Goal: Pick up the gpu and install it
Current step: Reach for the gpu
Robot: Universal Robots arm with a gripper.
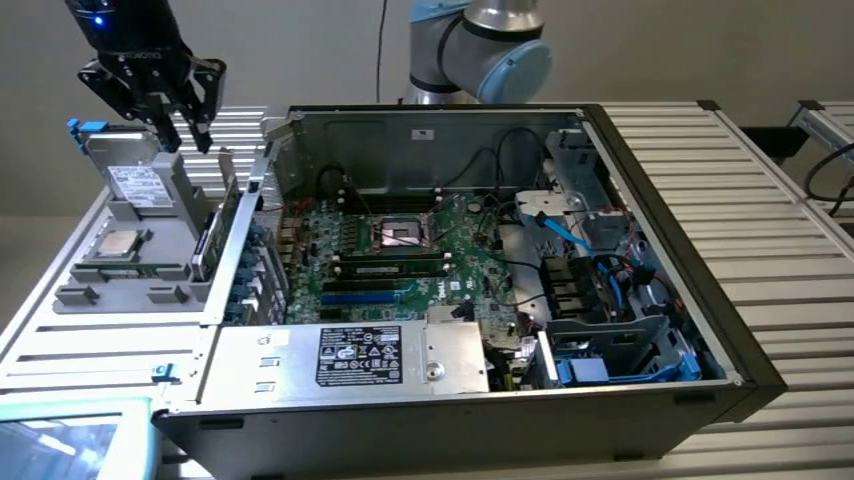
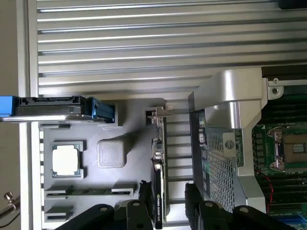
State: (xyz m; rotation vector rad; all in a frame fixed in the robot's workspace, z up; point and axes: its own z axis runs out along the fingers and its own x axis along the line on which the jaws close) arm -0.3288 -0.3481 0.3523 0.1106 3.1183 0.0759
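Observation:
The gpu (image 1: 211,240) stands on its edge in a slot of the grey holder tray (image 1: 80,295), right beside the open computer case. In the wrist view the gpu (image 2: 158,191) shows edge-on, its silver bracket at one end and the black block at the other. My gripper (image 1: 187,140) hangs well above the tray's back end, open, with nothing in it. From the wrist, the gripper (image 2: 168,191) has its two black fingers (image 2: 144,191) on either side of the card's line, apart from it. The green motherboard (image 1: 400,250) lies inside the case.
The holder tray (image 2: 124,100) also carries a hard drive with blue ends (image 1: 134,185), a processor (image 1: 120,243) and a memory stick (image 2: 88,190). The case wall (image 1: 267,170) rises close beside the card. Cables and drive bays (image 1: 601,280) fill the case's right side.

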